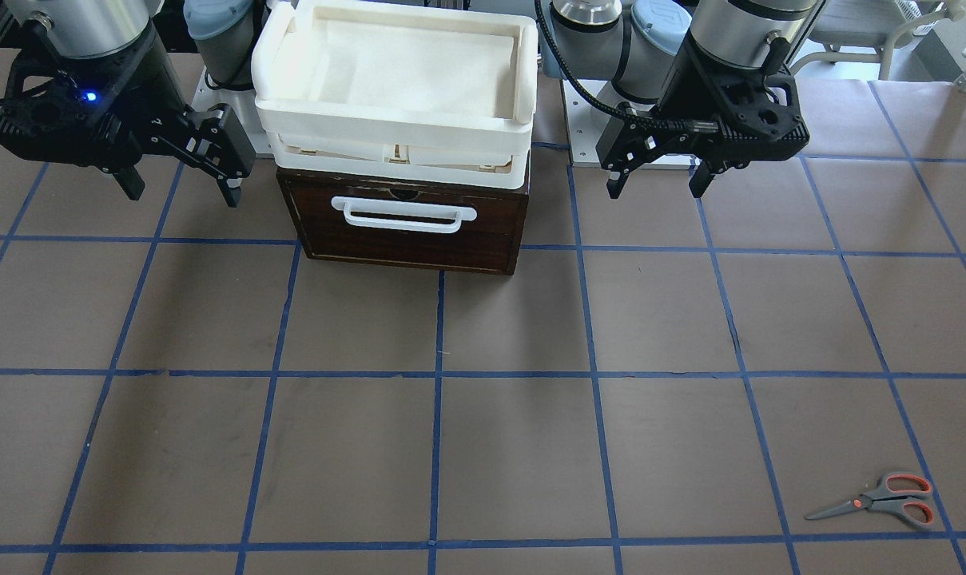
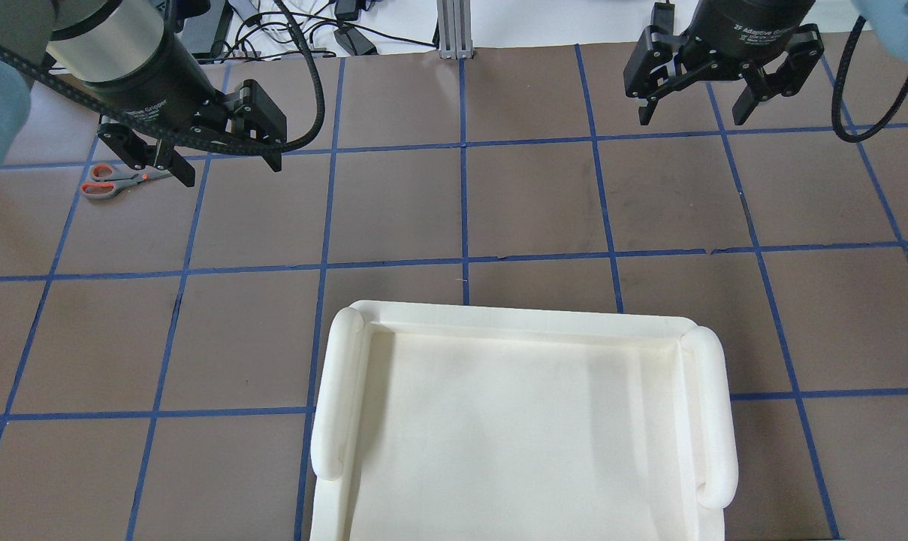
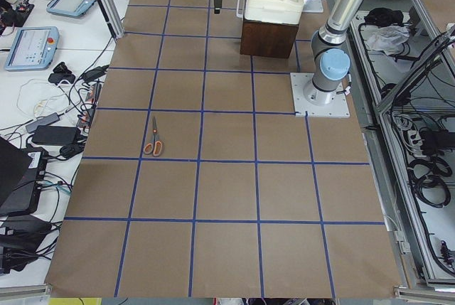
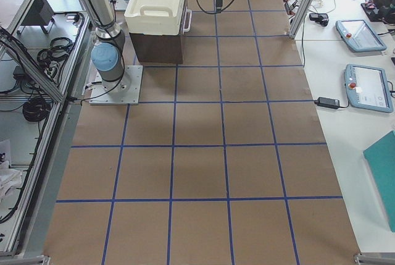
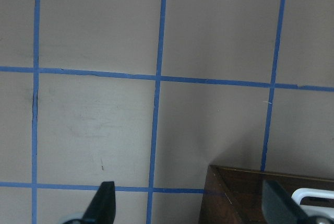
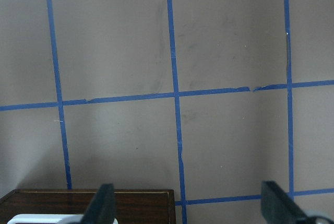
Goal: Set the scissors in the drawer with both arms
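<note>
The scissors [image 1: 882,501] lie flat on the brown table near its far edge on my left side; they also show in the overhead view [image 2: 116,180] and the exterior left view [image 3: 153,145]. The dark brown drawer [image 1: 407,228] is shut, its white bar handle [image 1: 403,216] facing out. My left gripper [image 1: 658,182] [image 2: 228,169] is open and empty, above the table beside the drawer. My right gripper [image 1: 183,192] [image 2: 690,119] is open and empty on the drawer's other side. A corner of the drawer shows in both wrist views [image 5: 261,195] [image 6: 88,203].
A white plastic tray [image 1: 522,72] [image 2: 705,421] sits on top of the drawer cabinet. Blue tape lines grid the table. Tablets and cables lie on the side benches [image 3: 32,45] beyond the table's far edge.
</note>
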### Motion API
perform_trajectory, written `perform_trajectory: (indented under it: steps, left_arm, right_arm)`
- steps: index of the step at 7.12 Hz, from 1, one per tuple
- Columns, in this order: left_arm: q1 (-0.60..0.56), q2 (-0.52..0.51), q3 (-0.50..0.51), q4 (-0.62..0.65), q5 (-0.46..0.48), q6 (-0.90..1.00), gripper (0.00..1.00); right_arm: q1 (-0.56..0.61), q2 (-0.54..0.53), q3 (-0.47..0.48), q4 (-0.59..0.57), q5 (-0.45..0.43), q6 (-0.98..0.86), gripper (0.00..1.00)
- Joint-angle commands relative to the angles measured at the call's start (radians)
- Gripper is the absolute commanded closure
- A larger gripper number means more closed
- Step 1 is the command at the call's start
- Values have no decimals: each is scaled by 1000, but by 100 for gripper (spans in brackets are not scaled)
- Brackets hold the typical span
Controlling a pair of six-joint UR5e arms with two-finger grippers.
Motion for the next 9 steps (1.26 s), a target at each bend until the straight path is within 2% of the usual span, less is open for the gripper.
perform_trajectory:
  steps: [1, 3, 4, 6, 7, 8, 9]
  left_arm:
    - [3, 12, 7, -41, 1, 111, 0]
    - [6, 21, 5, -58, 3, 118, 0]
    - [4, 22, 5, -66, 5, 120, 0]
    - [6, 24, 2, -68, 5, 120, 0]
    - [9, 24, 1, -68, 5, 120, 0]
    - [9, 24, -1, -66, 5, 120, 0]
    - [9, 24, -1, -68, 5, 121, 0]
  right_arm:
    - [0, -1, 2, -1, 3, 2, 0]
    - [5, 15, 16, -6, 1, -48, 0]
    - [53, 44, 22, -45, 47, -62, 0]
    - [223, 133, 69, -168, 38, -176, 0]
    - [230, 159, 118, -231, 47, -236, 0]
    - [232, 175, 126, -297, 50, -307, 0]
    - [238, 176, 135, -352, 50, -452, 0]
